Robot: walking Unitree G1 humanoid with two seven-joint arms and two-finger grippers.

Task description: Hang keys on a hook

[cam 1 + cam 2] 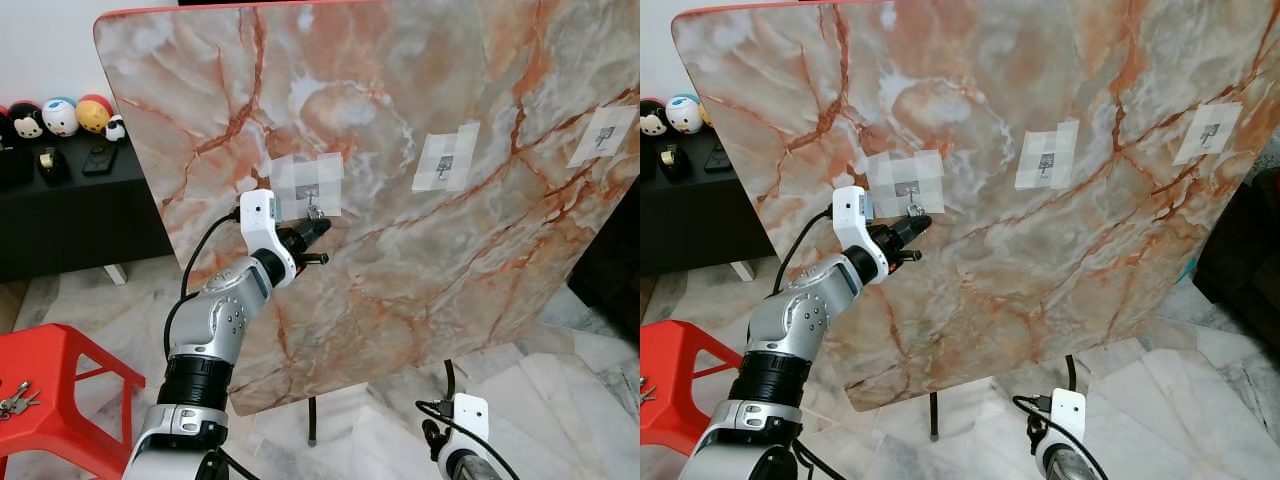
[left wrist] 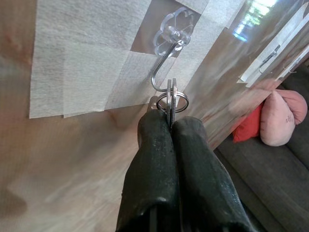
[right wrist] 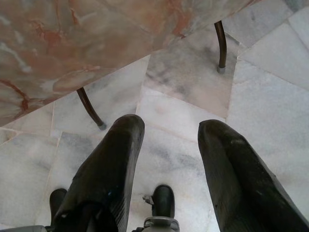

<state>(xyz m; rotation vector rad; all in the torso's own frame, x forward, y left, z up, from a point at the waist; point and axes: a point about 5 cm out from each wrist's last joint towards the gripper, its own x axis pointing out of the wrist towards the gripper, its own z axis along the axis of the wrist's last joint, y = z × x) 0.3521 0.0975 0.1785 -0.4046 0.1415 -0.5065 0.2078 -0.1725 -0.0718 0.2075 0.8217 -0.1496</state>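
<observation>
While my left gripper [image 2: 170, 126] pinches the key ring [image 2: 172, 101] shut just under the hook [image 2: 163, 72], my right gripper [image 3: 171, 140] hangs open above bare floor.

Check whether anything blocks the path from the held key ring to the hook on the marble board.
Nothing visible does. The left gripper, jaws shut on the key ring, holds it right at the hook, whose curved tip is bare. The board around it is flat.
</observation>
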